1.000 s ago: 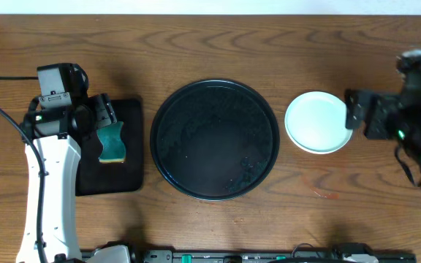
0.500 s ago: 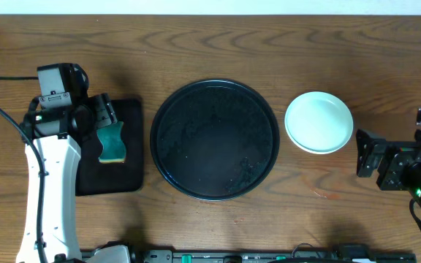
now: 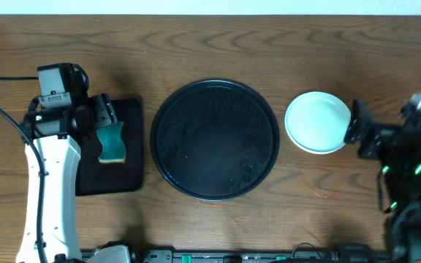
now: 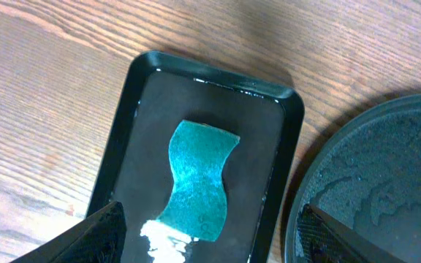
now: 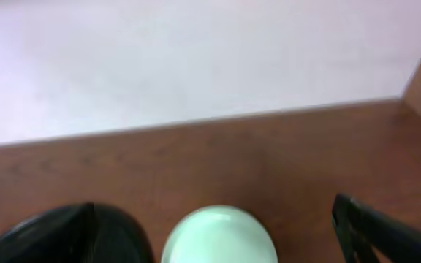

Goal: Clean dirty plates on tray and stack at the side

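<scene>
Both grippers are shown with jaws apart, and nothing is clamped in either. The left gripper (image 3: 107, 117) is positioned over the small tray (image 4: 134, 109), with its fingertips (image 4: 101, 234) spread wide in the left wrist view. A teal sponge (image 4: 199, 183) is laid flat in the small tray, below and between the left jaws. A patch of white foam (image 4: 163, 239) is seen at the sponge end nearest those jaws. The tray (image 3: 214, 139) is located just outside one left jaw, beside the small tray, and a wet film is visible on its floor.

The right gripper (image 3: 354, 126) is pointed at the plates (image 3: 317, 122), which are set directly ahead of its jaws on the table (image 3: 210, 44), between those jaws and the tray. Only a pale mint top face is shown, so the number stacked cannot be told. The right jaws are well above the plates, not touching their near edge, and the right wrist view is blurred
</scene>
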`<action>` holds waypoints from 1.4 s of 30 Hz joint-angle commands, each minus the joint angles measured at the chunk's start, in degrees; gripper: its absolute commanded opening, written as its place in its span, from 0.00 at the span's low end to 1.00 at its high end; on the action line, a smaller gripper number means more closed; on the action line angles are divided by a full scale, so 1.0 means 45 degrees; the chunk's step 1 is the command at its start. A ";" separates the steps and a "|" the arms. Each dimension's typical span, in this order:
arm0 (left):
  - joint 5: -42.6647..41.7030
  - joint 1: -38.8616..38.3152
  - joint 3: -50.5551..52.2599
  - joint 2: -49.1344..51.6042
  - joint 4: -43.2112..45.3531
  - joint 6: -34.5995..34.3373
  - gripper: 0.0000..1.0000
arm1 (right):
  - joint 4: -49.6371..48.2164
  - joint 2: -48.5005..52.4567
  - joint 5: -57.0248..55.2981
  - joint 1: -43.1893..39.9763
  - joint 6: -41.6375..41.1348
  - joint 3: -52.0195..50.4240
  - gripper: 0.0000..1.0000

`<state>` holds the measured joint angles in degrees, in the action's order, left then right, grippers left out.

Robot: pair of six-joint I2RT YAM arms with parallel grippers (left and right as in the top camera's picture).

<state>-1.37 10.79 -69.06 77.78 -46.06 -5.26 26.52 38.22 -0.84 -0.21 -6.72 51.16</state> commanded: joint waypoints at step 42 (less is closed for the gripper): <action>-0.0024 0.0005 -0.0146 0.0024 -0.0024 0.0068 0.76 | -0.4945 -0.8325 0.0384 0.0568 0.0131 -1.1298 0.99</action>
<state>-1.37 10.79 -69.06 77.80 -46.09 -5.26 4.01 0.99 0.64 1.37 -6.70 0.40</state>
